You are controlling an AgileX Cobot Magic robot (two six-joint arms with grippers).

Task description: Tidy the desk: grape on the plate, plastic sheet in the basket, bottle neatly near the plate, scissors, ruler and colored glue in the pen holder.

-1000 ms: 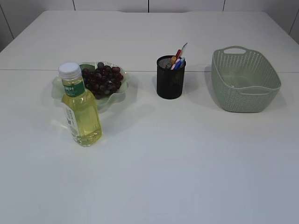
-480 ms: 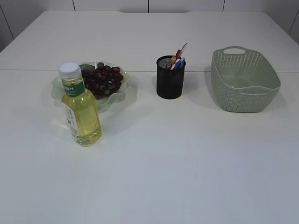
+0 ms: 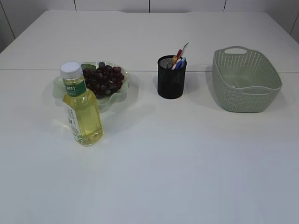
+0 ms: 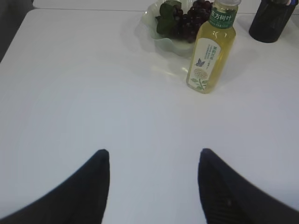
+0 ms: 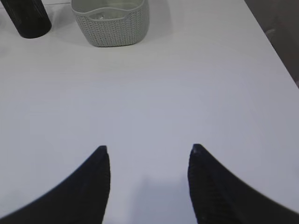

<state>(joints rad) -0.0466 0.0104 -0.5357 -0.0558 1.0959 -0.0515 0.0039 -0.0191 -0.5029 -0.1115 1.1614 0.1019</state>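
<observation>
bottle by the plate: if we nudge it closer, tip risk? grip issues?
The bottle stands upright, tall and narrow, nearly full of yellow liquid: probably heavy enough to slide if pushed low, but a high push could tip it. Its smooth plastic and label look slippery; on its side, it would likely roll.

Grapes (image 3: pixel 103 80) on plate (image 3: pixel 122 90); bottle (image 3: pixel 82 110) upright beside; pen holder (image 3: pixel 170 77) w/ items; basket (image 3: pixel 246 81) right.

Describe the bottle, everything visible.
The bottle is clear plastic, filled with pale yellow liquid, with a white screw cap on and a green neck label; the left wrist view shows a front label with a butterfly and flowers. It stands upright on the table, just in front of the grape plate. Neither hand touches it.
</observation>
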